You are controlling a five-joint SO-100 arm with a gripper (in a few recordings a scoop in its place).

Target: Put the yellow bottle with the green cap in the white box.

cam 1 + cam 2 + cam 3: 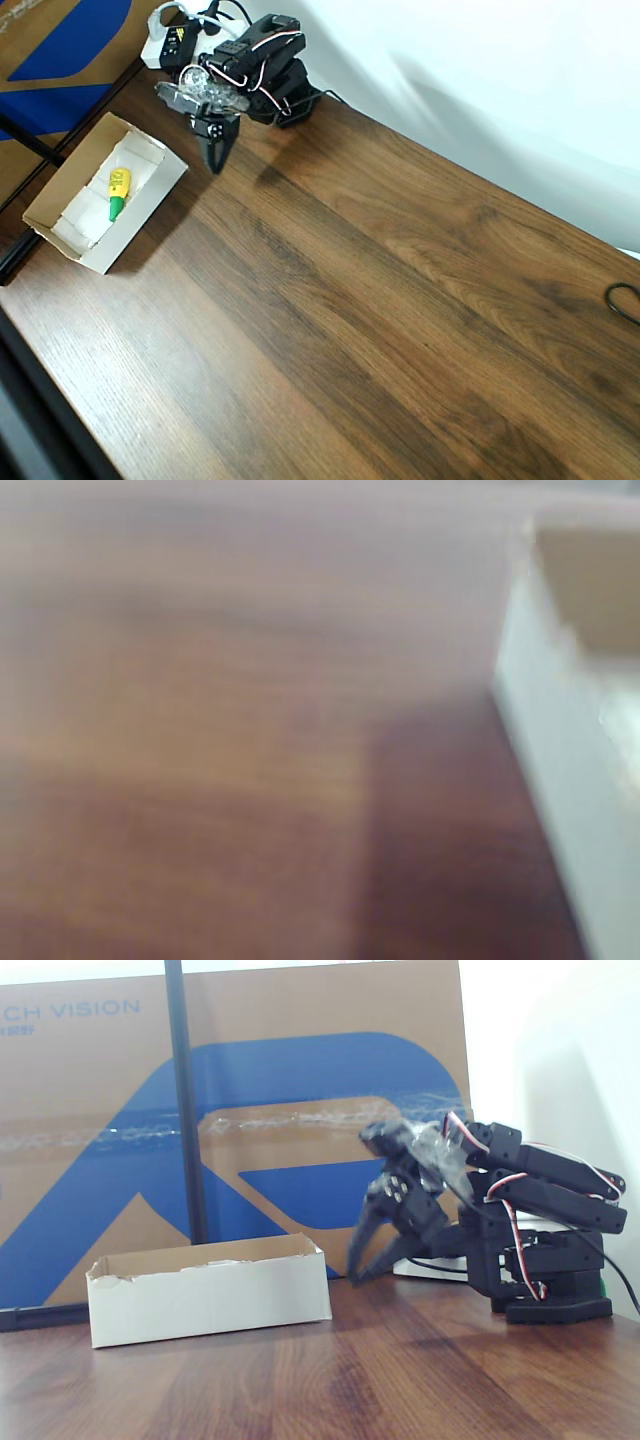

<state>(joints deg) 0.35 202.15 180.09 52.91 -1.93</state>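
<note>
The small yellow bottle with the green cap (118,192) is seen lying inside the shallow white cardboard box (148,215) near the wooden tabletop's (380,300) far-left corner; the black claw (368,1256), empty with jaws spread apart, is held just beside it.

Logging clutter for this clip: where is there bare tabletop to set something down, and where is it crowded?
In the overhead view, the wooden table is bare from the white box rightward to the black cable. Crowding is at the top left: gripper beside the box, yellow bottle inside.
</note>
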